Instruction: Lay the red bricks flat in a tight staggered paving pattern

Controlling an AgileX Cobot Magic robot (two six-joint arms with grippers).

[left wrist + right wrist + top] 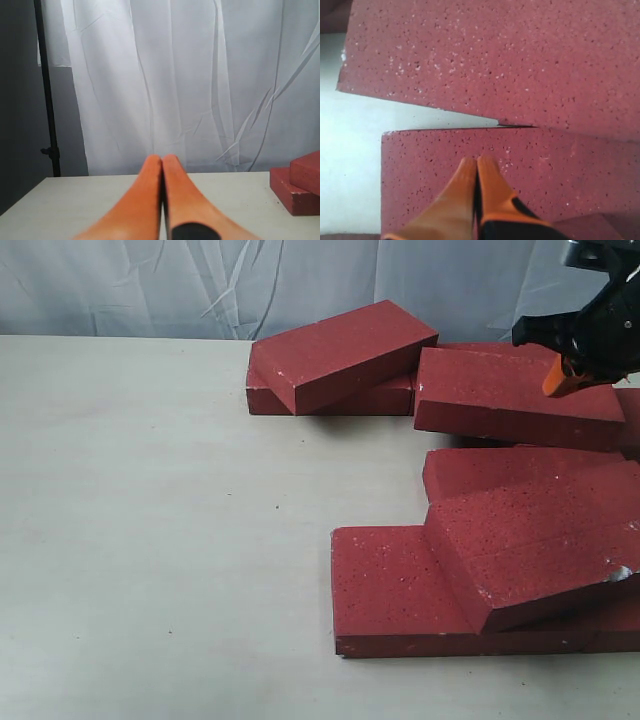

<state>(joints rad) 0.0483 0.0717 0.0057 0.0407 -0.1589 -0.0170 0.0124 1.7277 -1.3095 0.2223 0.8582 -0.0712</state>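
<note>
Cropped by the exterior view's right edge: the red bricks (520, 540) of the near pile and a flat one behind, so no telling the full count. Hidden under the upper bricks: much of the lower layer. Clipped at the top right corner: the right tool (560, 378). Blurred and cut at the wrist view's bottom edge: the left tool (161, 162). Clipped in both wrist views: every brick.
</note>
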